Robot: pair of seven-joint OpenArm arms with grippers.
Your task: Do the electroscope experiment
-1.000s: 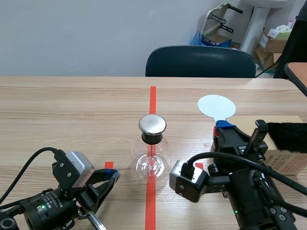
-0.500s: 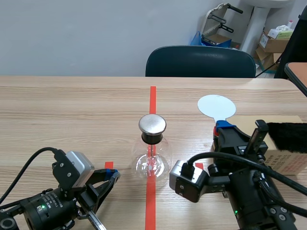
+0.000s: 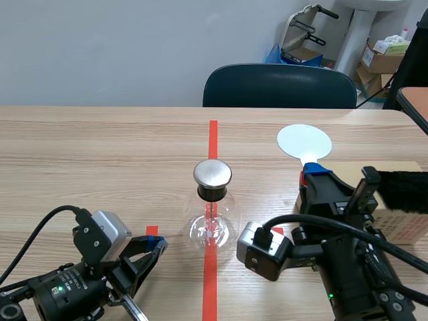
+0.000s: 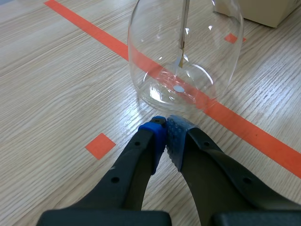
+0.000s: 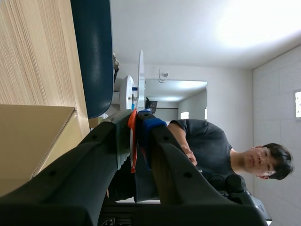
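While the electroscope point(image 3: 212, 212) stands on the red tape line at the table's middle, with its metal cap point(image 3: 212, 174) bare and nothing touching it, the only thing that has shifted in the last second is the paddle point(image 3: 304, 142). Its white disc now sits a little higher and slightly farther from the flask than before. It is carried by the right gripper point(image 3: 313, 176), which is clenched on the paddle's orange-red stem. I judge the disc has yet to be brought to the cap, since the two are well apart, so the flask has probably not been charged. Just beside that arm, the black fur point(image 3: 404, 190) lies on the cardboard box point(image 3: 401, 227), within easy reach for rubbing. The left gripper point(image 3: 158, 245) rests low near the flask's base, its pads pressed together on nothing. Its wrist view shows what the scene view cannot: the thin rod and foil strip point(image 4: 181, 44) inside the glass, hanging straight as far as I can tell, with the blue pads meeting just short of the glass wall. The right wrist view shows the disc edge-on beyond the fingers and the stem pinched between the pads, with the box below, but not the electroscope. Only the scene view gives the gap between disc and cap.
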